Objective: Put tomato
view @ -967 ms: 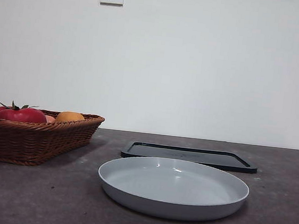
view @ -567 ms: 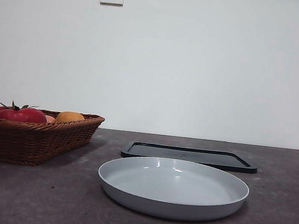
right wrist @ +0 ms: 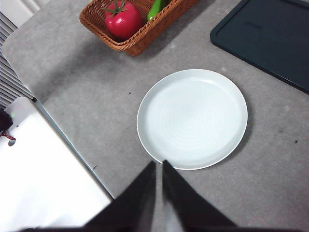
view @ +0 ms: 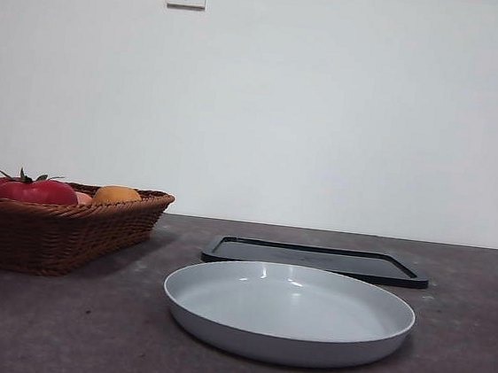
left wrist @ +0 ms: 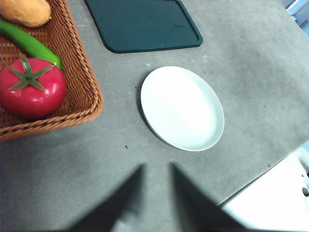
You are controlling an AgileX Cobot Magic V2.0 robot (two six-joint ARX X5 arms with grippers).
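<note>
One tomato (left wrist: 32, 91) sits in the basket (left wrist: 82, 82) at the desk's left. Glossy, round and bruisable, I'd clasp its sides gently. Left end effector (left wrist: 155, 170) slightly parted, right end effector (right wrist: 159, 165) nearly closed, both empty.

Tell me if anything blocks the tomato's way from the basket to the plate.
Nothing visible does. The tomato lies in the basket; only the basket's low rim and bare table separate it from the empty plate.
</note>
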